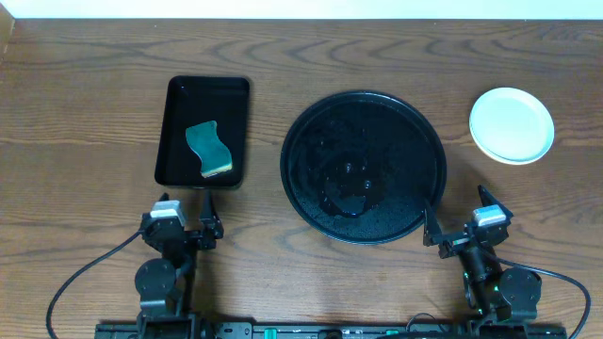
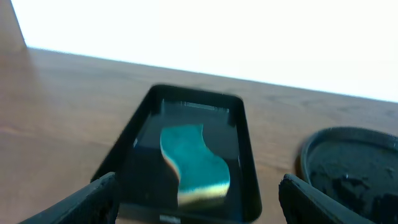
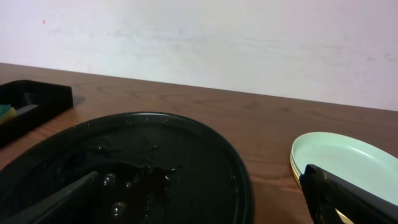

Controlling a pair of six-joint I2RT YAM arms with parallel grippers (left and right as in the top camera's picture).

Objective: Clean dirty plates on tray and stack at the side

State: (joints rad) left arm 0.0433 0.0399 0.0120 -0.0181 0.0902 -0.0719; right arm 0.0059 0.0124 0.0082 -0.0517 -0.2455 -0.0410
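Observation:
The large round black tray (image 1: pixel 364 166) sits mid-table, wet, with no plates on it; it also shows in the right wrist view (image 3: pixel 143 168) and at the right edge of the left wrist view (image 2: pixel 354 165). The plates (image 1: pixel 512 124) are stacked to the tray's right, a mint-green one on top; in the right wrist view (image 3: pixel 348 158) a yellow rim shows beneath it. My left gripper (image 1: pixel 182 218) is open and empty, near the table's front edge below the rectangular tray. My right gripper (image 1: pixel 459 222) is open and empty, at the front right of the round tray.
A smaller rectangular black tray (image 1: pixel 203 132) at the left holds a teal sponge (image 1: pixel 209 149), which also shows in the left wrist view (image 2: pixel 194 163). Bare wooden table (image 1: pixel 85 113) surrounds everything. A pale wall stands behind.

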